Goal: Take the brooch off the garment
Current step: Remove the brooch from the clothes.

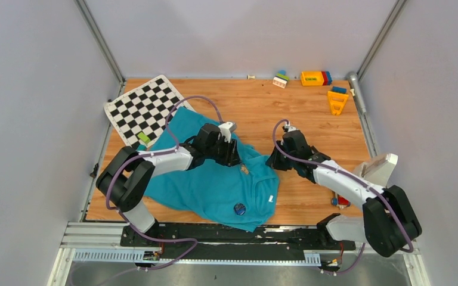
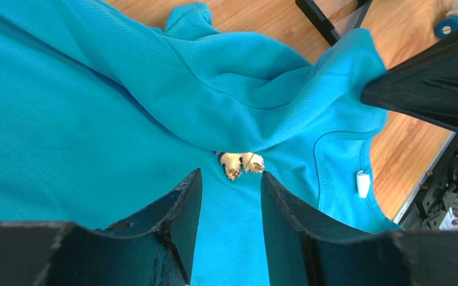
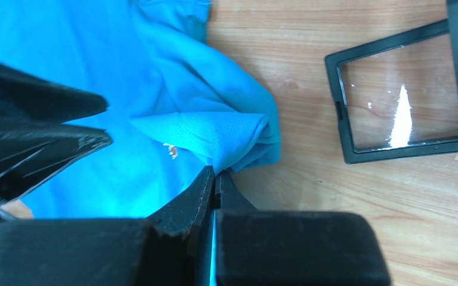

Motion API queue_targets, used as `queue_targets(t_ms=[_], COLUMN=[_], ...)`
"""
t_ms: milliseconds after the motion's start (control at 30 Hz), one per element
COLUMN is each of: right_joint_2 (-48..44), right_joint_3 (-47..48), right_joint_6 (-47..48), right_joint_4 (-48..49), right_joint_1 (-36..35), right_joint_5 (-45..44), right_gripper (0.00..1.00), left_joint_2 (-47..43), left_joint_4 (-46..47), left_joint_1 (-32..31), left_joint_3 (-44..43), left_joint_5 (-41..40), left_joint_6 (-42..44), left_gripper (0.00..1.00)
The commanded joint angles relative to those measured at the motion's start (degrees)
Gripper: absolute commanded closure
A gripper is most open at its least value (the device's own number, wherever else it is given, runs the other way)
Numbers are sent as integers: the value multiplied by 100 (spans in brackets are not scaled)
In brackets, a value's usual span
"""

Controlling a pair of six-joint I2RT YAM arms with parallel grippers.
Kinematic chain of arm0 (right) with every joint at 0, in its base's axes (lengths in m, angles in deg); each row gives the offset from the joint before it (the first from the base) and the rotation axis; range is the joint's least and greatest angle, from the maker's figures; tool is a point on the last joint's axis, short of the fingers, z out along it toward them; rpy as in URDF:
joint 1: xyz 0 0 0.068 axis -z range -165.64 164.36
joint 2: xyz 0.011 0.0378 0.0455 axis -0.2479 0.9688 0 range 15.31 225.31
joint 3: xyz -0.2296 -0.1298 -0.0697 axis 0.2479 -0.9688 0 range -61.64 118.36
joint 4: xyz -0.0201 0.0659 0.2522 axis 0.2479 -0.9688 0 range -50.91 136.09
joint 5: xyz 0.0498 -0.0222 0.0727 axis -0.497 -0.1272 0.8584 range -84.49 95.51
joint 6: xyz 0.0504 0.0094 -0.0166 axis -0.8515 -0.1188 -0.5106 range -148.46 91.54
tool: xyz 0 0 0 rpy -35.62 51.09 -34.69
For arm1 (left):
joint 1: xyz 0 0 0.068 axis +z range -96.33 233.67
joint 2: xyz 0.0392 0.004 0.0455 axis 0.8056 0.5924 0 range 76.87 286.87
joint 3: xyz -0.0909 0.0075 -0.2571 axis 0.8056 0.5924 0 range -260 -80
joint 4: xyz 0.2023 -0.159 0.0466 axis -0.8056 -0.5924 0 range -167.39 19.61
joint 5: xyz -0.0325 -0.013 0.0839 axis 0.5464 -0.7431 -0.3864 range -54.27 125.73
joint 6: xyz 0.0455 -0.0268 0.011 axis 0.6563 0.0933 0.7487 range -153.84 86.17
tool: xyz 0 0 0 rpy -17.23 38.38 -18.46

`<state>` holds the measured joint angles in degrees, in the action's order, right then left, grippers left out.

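brooch — on garment | left gripper parted | right gripper pinching garment

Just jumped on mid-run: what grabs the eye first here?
A teal shirt sprawls across the near-middle of the wooden table, with a small gold brooch on the fabric near its collar. The left gripper stands open with the brooch just ahead of its tips, while the right gripper is shut on a fold at the shirt's edge.

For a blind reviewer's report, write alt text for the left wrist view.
A small gold-coloured brooch sits on a rumpled teal-blue soft fabric shirt, just beyond the open black fingertips of the left gripper. The right gripper pinches a shirt fold at right.
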<state>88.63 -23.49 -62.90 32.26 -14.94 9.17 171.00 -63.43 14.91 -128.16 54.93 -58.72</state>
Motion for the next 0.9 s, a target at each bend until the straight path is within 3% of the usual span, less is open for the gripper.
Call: queue_targets(t_ms=[0, 367, 667, 867], right_joint_2=[-576, -1329, -1199, -1210], right_joint_3=[-70, -181, -150, -137], right_joint_6=[239, 330, 298, 272], right_joint_4=[472, 499, 494, 490], right_joint_1=[31, 30, 29, 25], right_joint_5=[434, 1139, 1379, 1368], right_gripper=[100, 100, 100, 100], left_joint_2=[282, 783, 976, 963], left_joint_4=[326, 684, 2115, 2254], left_joint_1=[73, 268, 635, 688], left_joint_3=[-108, -209, 181, 276], left_joint_5=[529, 1466, 2444, 2478], left_joint_6=[-190, -481, -1346, -1427], left_gripper=[53, 49, 49, 50])
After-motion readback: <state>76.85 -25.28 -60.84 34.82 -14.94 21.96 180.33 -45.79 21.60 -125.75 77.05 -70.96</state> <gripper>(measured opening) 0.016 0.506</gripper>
